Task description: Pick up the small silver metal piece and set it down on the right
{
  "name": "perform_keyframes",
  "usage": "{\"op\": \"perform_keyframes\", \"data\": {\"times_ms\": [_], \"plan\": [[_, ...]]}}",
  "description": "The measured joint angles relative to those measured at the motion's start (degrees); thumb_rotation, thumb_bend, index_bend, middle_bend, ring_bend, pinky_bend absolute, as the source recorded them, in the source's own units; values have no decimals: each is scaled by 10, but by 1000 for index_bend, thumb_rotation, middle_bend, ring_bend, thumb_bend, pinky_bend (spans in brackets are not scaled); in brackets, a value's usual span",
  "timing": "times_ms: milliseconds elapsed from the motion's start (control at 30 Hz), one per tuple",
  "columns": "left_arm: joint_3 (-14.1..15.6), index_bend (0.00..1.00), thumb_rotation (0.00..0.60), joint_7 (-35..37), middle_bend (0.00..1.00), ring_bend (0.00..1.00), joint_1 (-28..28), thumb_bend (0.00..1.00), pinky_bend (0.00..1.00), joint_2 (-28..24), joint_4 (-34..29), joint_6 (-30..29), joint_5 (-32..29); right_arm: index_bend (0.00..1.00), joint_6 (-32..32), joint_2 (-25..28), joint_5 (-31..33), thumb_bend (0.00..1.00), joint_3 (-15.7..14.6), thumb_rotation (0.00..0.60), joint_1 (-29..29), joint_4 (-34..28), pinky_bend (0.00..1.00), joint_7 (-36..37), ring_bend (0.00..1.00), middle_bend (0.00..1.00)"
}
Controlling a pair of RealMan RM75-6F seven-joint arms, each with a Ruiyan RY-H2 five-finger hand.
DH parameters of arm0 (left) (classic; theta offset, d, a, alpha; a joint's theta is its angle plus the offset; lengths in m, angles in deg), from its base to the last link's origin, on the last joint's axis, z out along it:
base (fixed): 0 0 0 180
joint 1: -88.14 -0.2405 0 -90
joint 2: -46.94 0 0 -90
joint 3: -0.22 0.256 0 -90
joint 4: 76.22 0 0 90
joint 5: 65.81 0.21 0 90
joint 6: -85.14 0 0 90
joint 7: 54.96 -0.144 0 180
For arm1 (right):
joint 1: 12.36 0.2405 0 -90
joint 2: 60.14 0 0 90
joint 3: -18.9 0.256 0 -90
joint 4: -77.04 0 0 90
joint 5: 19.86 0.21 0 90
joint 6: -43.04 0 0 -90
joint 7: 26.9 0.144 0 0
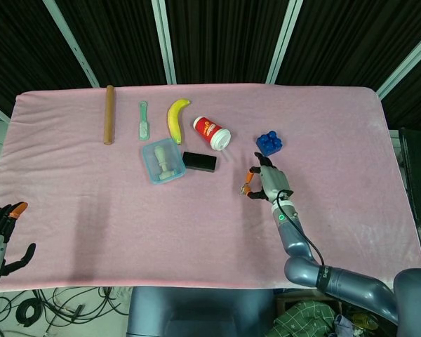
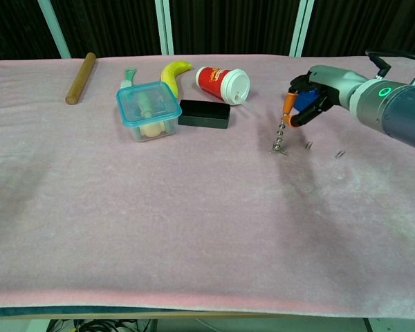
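Chest view, right of the middle: our right hand [image 2: 303,105] pinches the top of the small silver metal piece [image 2: 279,137], which looks light, stiff, thin, maybe slippery, its bottom about touching the pink cloth [image 2: 194,207].

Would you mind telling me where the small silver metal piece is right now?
In the chest view, the small silver metal piece hangs from the right robot hand, right of the black box, near the paper clips.

Right hand [image 2: 306,105] pinches with fingers mostly sideways; left hand [image 1: 1,235] idles, fingers spread
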Motion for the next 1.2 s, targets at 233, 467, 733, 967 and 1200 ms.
{"op": "perform_keyframes", "data": {"times_ms": [233, 467, 733, 967, 1200], "plan": [[-1, 70, 600, -1, 63, 0, 0, 391, 0, 0, 0, 0, 0, 662, 5, -1, -5, 443, -2, 600, -1, 10, 169, 10, 5, 0], [0, 71, 600, -1, 63, 0, 0, 392, 0, 0, 0, -1, 0, 662, -7, 12, -21, 443, 4, 600, -3, -8, 169, 14, 5, 0], [-1, 70, 600, -1, 63, 0, 0, 392, 0, 1, 0, -1, 0, 661, -18, 53, -18, 443, 4, 600, -17, -39, 170, 7, 5, 0], [-1, 70, 600, -5, 63, 0, -1, 392, 0, 1, -1, -1, -1, 662, -11, 80, -3, 442, -12, 600, -29, -47, 169, -7, 5, 0], [-1, 70, 600, -8, 63, 0, -2, 392, 0, 3, -2, -3, -1, 662, -5, 74, -5, 442, -14, 600, -34, -33, 170, 14, 5, 0]]}}
